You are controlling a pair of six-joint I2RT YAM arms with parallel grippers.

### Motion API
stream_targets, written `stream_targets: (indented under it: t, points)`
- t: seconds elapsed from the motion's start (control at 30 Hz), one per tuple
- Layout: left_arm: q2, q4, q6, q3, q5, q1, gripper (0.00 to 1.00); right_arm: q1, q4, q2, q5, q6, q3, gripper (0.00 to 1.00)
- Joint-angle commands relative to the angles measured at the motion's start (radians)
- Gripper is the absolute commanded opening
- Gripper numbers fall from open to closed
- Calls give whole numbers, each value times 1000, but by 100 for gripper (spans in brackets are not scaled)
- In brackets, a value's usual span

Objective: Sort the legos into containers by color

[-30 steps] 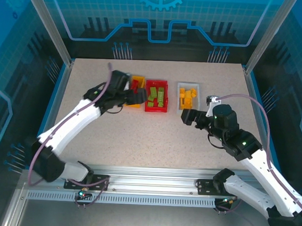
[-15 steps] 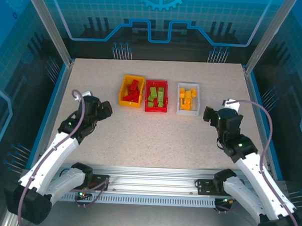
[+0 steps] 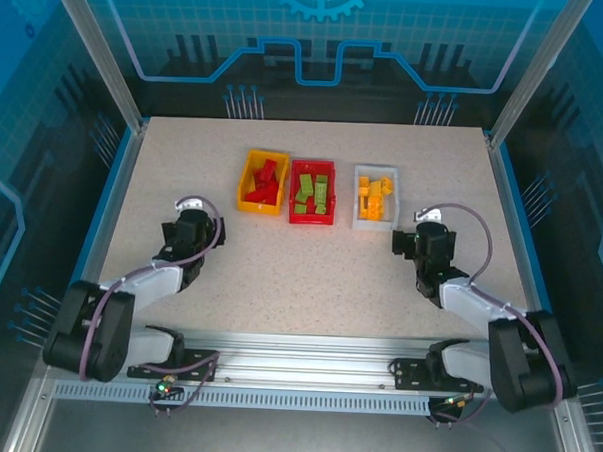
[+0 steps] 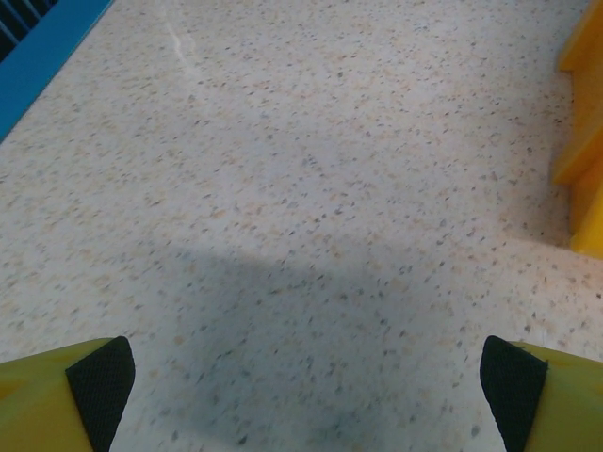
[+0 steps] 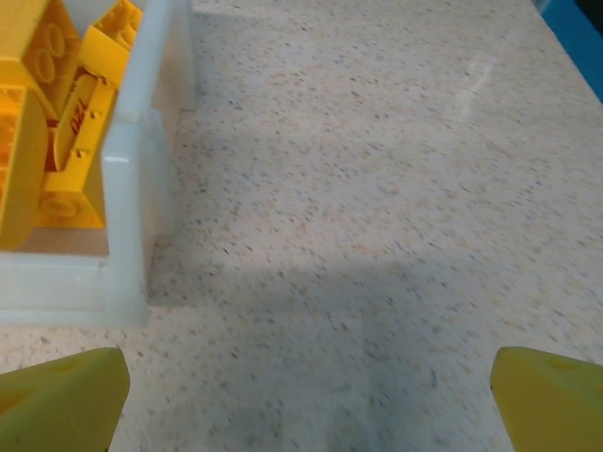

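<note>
Left gripper [image 3: 189, 224] jaws spread wide, nothing between them; its pads [image 4: 99, 377] sit over bare table [image 3: 299, 276]; yellow-orange bin [image 3: 245, 192] shows at the right edge of my left wrist view, well apart from the fingers; blue table edge [image 4: 38, 56] is off to the upper left, free surface all the way to it; right gripper [image 3: 413, 239] also wide open and empty; white bin [image 5: 127, 188] near corner sits just ahead-left of it, not touching; to its right I have open table; from the top view, three bins in a row at mid-far table; yellow-orange bin on the left holds the red legos [image 3: 267, 182]; red bin [image 3: 294, 201] just beside it, can't tell if touching, holds the green legos [image 3: 313, 191]; white bin a gap further right holds the yellow-orange legos [image 3: 376, 197]; broad bare strip between bins and arm bases; both arms folded low, each near its own side edge
</note>
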Motion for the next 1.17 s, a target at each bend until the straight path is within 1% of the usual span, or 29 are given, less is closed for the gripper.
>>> stream_targets:
  t: [0.0,0.07,0.13,0.2,0.23,0.27,0.33,0.37,0.4,0.47,0.5,0.53,0.57,0.6,0.8,1.13]
  points:
    - [59,260,47,10,47,14,99,-34,248,65,-99,-64,15,100]
    - [99,333,85,13,61,16,99,-46,250,101,-111,-99,43,100]
    - [130,387,118,10,76,19,99,-62,308,120,-145,-125,32,100]
    - [209,601,115,-52,71,37,99,-102,426,151,-204,-111,-15,100]
    - [217,645,118,-71,94,43,99,-122,478,168,-226,-98,-38,100]
    - [192,597,102,-72,113,46,99,-141,521,189,-258,-84,-53,100]
    - [224,664,107,-89,134,53,99,-156,574,233,-278,-73,-64,100]
    - [269,733,112,-99,139,54,99,-163,601,260,-285,-76,-59,100]
    - [297,807,134,-114,144,54,99,-170,525,252,-312,-75,-26,100]
    - [256,708,116,-103,208,65,99,-167,462,265,-336,-86,18,100]
    - [274,704,127,-84,212,66,99,-165,457,265,-333,-86,19,100]
    - [267,647,117,-60,213,71,99,-166,459,265,-332,-86,18,100]
    - [256,591,94,-42,253,98,99,-165,457,266,-332,-88,18,100]
    - [259,575,70,-30,271,123,99,-161,457,264,-324,-90,20,100]
    - [255,581,56,-38,278,133,99,-136,436,270,-296,-111,34,100]
    - [256,582,57,-38,278,132,99,-133,438,270,-288,-113,32,100]
